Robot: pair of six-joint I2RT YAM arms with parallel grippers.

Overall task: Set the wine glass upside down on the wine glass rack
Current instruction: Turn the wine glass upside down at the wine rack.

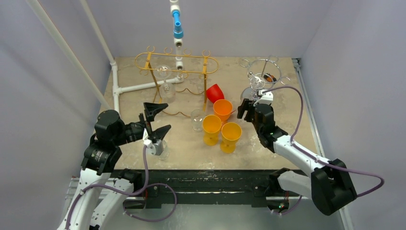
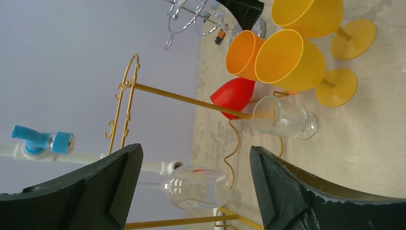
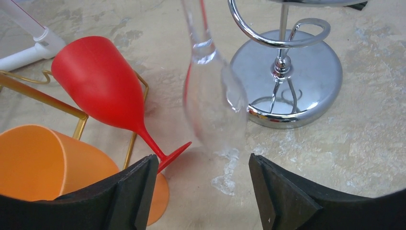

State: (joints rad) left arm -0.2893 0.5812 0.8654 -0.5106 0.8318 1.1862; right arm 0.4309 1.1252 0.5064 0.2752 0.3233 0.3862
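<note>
Wine glass (image 3: 213, 110) upside down beside chrome rack (image 3: 287, 81), L claw (image 2: 196, 151) & R claw (image 3: 201, 165) both apart

I am counting one gold rack (image 1: 176, 64) and one chrome rack (image 1: 262, 72), two yellow goblets (image 1: 211, 125) (image 1: 231, 133), one orange goblet (image 1: 222, 108), one red goblet (image 1: 215, 93), and four clear glasses (image 1: 166, 89) (image 1: 197, 120) (image 1: 257, 84) that I am making out for certain.

A clear wine glass (image 3: 213, 110) is upside down, bowl low and stem up, beside the chrome rack (image 3: 306, 72) at the table's 1 o'clock.
</note>
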